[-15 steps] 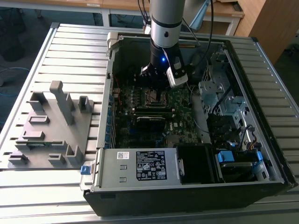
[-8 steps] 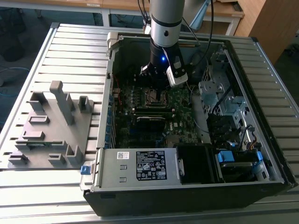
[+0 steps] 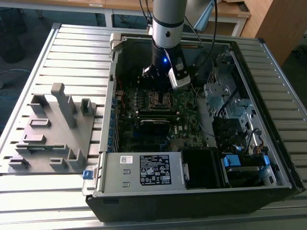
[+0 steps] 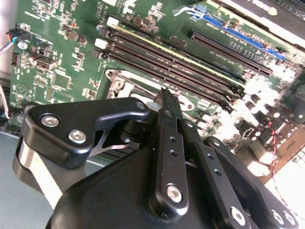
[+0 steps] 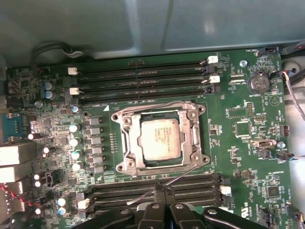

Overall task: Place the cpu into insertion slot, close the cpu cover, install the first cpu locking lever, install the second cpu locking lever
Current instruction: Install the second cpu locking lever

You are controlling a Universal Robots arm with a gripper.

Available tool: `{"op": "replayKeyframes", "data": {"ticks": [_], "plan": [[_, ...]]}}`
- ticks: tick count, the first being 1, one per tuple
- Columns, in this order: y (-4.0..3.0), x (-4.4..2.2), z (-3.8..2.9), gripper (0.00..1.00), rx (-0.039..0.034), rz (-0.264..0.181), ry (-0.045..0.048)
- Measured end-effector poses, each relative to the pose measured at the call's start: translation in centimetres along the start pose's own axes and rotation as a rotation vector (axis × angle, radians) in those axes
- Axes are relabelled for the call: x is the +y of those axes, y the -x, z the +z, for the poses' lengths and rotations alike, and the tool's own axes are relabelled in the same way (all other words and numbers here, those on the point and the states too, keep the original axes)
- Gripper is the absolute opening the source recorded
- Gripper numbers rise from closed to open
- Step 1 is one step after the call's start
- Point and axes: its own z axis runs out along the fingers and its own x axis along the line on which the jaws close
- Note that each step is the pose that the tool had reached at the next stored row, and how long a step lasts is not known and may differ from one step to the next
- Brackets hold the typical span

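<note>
In the first wrist view the silver-topped cpu (image 5: 161, 138) lies flat in the insertion slot (image 5: 119, 164). The silvery cpu cover (image 5: 131, 143) is folded down around it. One wire locking lever (image 5: 157, 106) lies along the socket's far edge. A second locking lever (image 5: 183, 172) juts out at an angle from the socket's corner towards my gripper (image 5: 164, 191). The fingers are shut, and their tips are right at this wire; I cannot tell whether they touch it. In the second wrist view the shut gripper (image 4: 164, 95) points at the socket's corner (image 4: 119, 85). The exterior view shows the gripper (image 3: 159, 88) just above the socket (image 3: 159, 99).
Long black memory slots (image 5: 143, 76) flank the socket on two sides, one bank (image 5: 190, 186) right by the fingertips. The open computer case (image 3: 115, 48) walls in the board. A power supply (image 3: 144, 170) sits at the front, drive bays (image 3: 225, 100) at the exterior view's right, a grey fixture (image 3: 53, 129) at its left.
</note>
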Motion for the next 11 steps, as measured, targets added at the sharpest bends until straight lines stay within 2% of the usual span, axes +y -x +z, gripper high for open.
{"op": "replayKeyframes", "data": {"ticks": [11], "plan": [[-0.75, -0.08, 0.32, 0.1, -0.0006, 0.0, -0.0001]]}}
